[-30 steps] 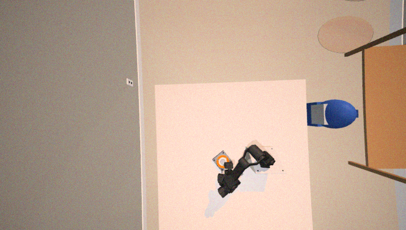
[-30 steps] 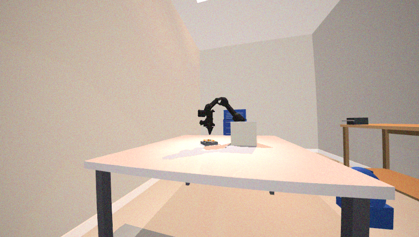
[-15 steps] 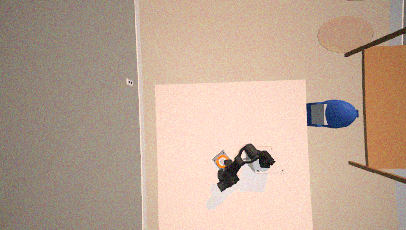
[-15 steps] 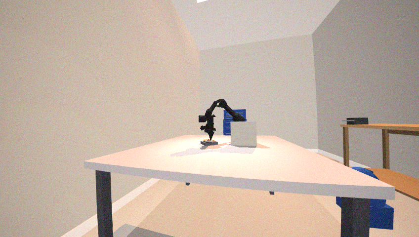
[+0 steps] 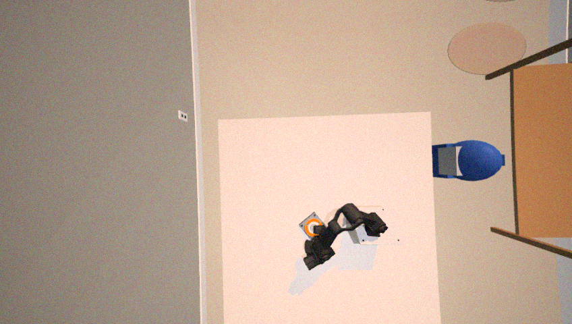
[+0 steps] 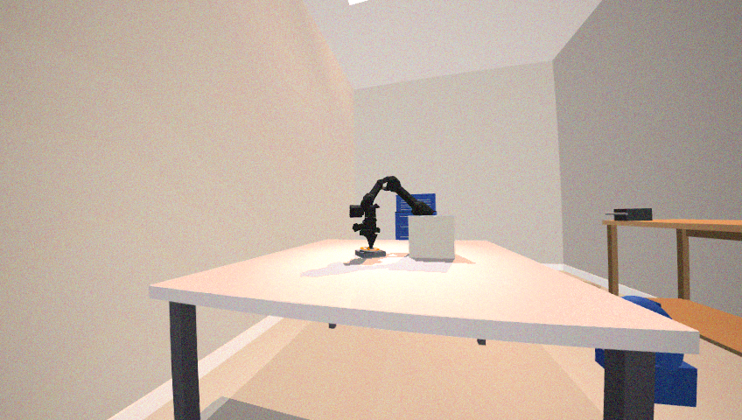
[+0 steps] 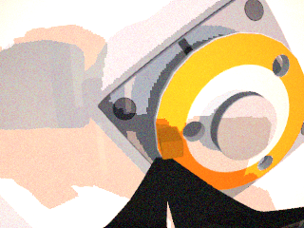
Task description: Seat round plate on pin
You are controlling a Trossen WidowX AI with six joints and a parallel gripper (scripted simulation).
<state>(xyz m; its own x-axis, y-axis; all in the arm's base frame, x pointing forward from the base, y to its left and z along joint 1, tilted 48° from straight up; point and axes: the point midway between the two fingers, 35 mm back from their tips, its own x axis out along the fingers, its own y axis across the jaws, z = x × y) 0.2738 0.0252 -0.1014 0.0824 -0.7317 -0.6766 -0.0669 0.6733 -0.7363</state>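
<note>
Your orange plate (image 7: 223, 110) sits on post (image 7: 243, 128), on grey base (image 7: 184, 70), mid-table (image 5: 280, 160). Your pincer (image 7: 167, 180) clenched, empty, tips at plate's 7 o'clock rim by orange tab (image 7: 170, 141).

A white box (image 6: 430, 237) stands on the tabletop (image 6: 468, 297); a wooden bench (image 6: 676, 224) stands right, blue drawers (image 6: 416, 199) far behind.
</note>
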